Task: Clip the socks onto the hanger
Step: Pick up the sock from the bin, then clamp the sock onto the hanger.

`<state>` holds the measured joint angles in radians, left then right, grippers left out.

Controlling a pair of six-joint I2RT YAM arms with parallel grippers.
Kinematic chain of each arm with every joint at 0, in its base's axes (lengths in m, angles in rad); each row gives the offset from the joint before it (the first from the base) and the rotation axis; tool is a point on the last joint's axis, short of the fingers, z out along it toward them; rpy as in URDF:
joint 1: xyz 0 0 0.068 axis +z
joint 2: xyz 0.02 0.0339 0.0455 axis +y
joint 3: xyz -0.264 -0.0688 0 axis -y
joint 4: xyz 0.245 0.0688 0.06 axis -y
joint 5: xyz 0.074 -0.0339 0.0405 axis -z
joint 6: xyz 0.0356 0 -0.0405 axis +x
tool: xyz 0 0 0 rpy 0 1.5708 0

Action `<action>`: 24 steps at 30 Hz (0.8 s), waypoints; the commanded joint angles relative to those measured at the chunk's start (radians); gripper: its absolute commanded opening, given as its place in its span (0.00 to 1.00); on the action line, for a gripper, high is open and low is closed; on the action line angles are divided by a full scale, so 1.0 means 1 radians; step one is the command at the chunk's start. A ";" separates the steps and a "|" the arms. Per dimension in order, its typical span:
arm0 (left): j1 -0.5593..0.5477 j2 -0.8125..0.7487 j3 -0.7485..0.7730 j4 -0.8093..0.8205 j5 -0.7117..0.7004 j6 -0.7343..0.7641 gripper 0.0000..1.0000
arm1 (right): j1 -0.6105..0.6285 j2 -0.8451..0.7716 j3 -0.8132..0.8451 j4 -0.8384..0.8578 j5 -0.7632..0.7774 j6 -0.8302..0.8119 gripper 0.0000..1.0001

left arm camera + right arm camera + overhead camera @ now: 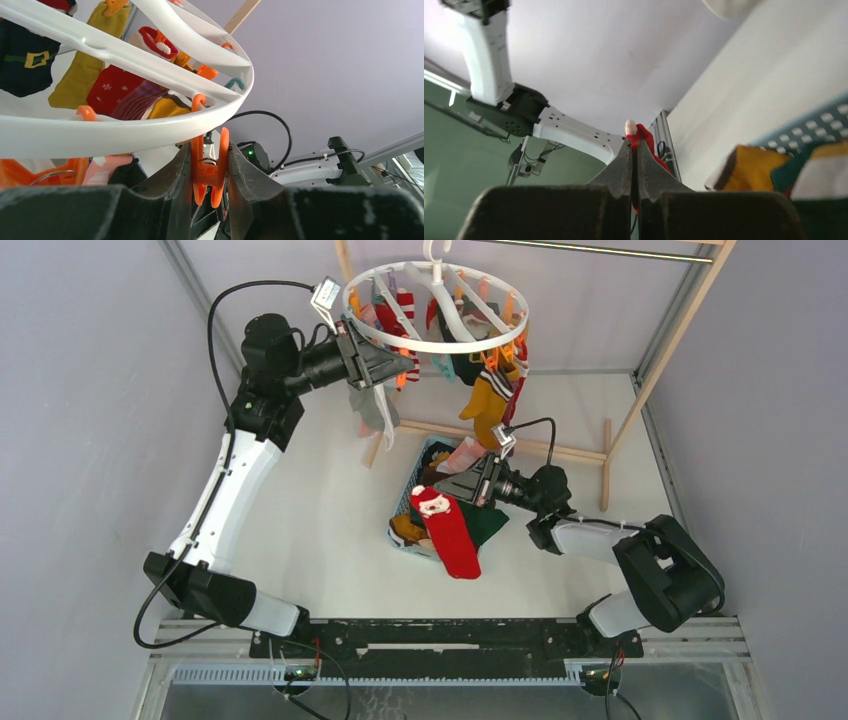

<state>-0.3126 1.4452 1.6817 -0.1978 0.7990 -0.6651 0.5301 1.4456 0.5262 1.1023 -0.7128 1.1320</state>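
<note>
We are looking at the hanger (440, 300) hanging at the top centre of the overhead view: a white plastic ring with white spokes running to a central hook, and small orange and teal clips spaced along its rim. Several socks (487, 405) are dangling from it, among them a mustard one at the lower right of the ring, a grey one (372, 410) at its lower left, and red ones under the spokes. In the left wrist view the ring (125, 132) is sweeping across the frame, and behind it a dark sock with a yellow buckle (25, 60) and a red snowflake sock (112, 87) are hanging. The left gripper (385, 362) is reaching up to the lower left of the rim, and its fingers (175, 175) are pressing from both sides on an orange clip (210, 170) that is hanging from the ring. Near the centre of the overhead frame, the right gripper (455, 485) is pinching the Santa sock (448, 530), red with a white-bearded face near the jaws. The sock is trailing toward the bottom of the frame over the near rim of a light-blue basket (412, 488). In the right wrist view the jaws are closing almost flat together, with red fabric (644, 137) poking out at their tips. More socks, green (490, 525) and mustard (405, 528), are lying in the basket. A wooden frame (500, 440) is standing behind it on the white table (320, 520).
</note>
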 commanded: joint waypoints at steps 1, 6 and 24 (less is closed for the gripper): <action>0.007 -0.030 -0.020 0.067 0.067 -0.052 0.00 | 0.034 -0.012 0.053 0.314 0.047 -0.070 0.00; 0.007 -0.033 -0.025 0.087 0.098 -0.076 0.00 | 0.041 0.037 0.132 0.380 0.041 -0.054 0.00; 0.008 -0.042 -0.039 0.090 0.109 -0.071 0.00 | -0.080 -0.043 0.158 0.264 0.058 -0.029 0.00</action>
<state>-0.3107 1.4448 1.6455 -0.1356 0.8700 -0.7265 0.4911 1.4818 0.6338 1.3731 -0.6537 1.1084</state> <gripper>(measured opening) 0.307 0.045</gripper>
